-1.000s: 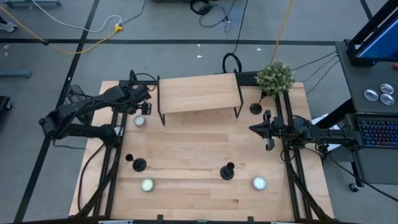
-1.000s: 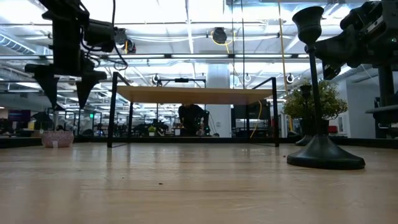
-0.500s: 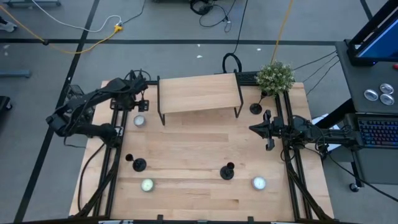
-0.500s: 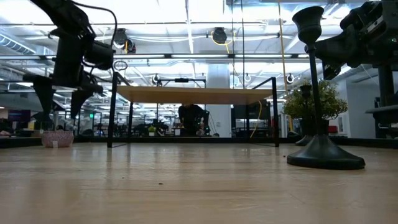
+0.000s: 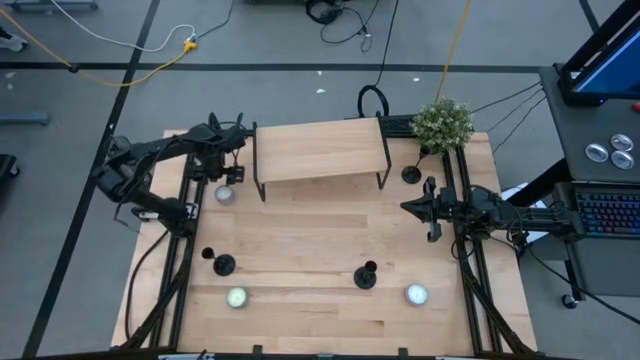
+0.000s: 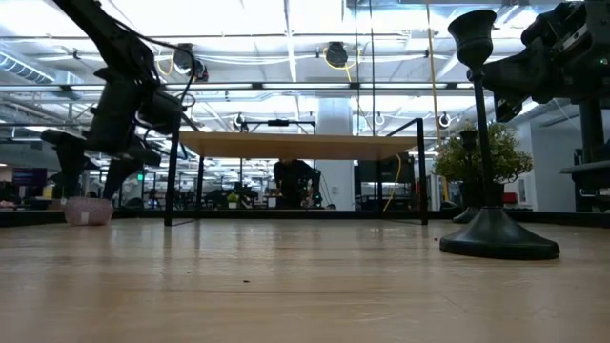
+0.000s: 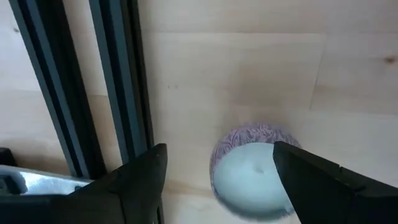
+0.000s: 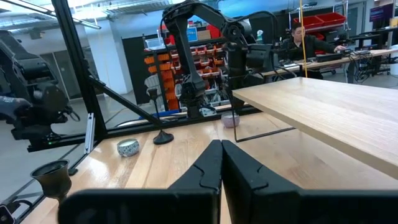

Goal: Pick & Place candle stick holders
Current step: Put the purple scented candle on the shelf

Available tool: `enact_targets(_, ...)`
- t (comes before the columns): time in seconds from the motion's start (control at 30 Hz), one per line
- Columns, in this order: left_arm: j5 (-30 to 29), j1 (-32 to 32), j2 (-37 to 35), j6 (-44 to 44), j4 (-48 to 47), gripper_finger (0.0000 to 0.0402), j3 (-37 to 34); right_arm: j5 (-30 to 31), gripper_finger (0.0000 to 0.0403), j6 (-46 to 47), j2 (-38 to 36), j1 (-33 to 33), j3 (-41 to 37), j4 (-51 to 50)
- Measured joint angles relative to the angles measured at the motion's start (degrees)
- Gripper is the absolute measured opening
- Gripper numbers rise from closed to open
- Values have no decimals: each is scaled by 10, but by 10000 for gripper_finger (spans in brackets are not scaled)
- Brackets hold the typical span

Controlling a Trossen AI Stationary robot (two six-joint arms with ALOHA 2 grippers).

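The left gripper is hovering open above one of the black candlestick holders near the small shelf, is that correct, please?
Not quite: the left gripper is open, but the left wrist view shows a white tealight candle beneath it, not a black candlestick holder. It is near the small shelf.

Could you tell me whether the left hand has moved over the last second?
Yes. In the low view the left hand has lowered and now hangs over the tealight beside the raised wooden shelf.

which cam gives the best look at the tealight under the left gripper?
Left wrist view: the tealight fills the frame between the open left gripper fingers. High view shows it small, beside the shelf leg. Low view shows it far off, side-on. Right wrist view shows it small and distant.
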Motion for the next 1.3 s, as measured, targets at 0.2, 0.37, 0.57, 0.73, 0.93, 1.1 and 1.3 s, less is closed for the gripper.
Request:
enact_targets(0.2, -29, 1, 2, 6, -2, 298, 0, 0, 0, 0, 0, 0, 0, 0)
enact_targets(0.37, -3, -1, 2, 14, -3, 298, 0, 0, 0, 0, 0, 0, 0, 0)
enact_targets(0.57, 16, -12, 0, 41, -3, 298, 0, 0, 0, 0, 0, 0, 0, 0)
enact_targets(0.73, 17, -12, -3, 49, -13, 298, 0, 0, 0, 0, 0, 0, 0, 0)
enact_targets(0.93, 16, -11, -44, 49, -17, 298, 0, 0, 0, 0, 0, 0, 0, 0)
enact_targets(1.1, 15, -11, -55, 53, -52, 298, -1, 2, 0, -3, 0, 0, 0, 0)
enact_targets(1.3, 15, -15, -55, 49, -39, 298, -27, 2, 0, -4, 0, 0, 0, 0)
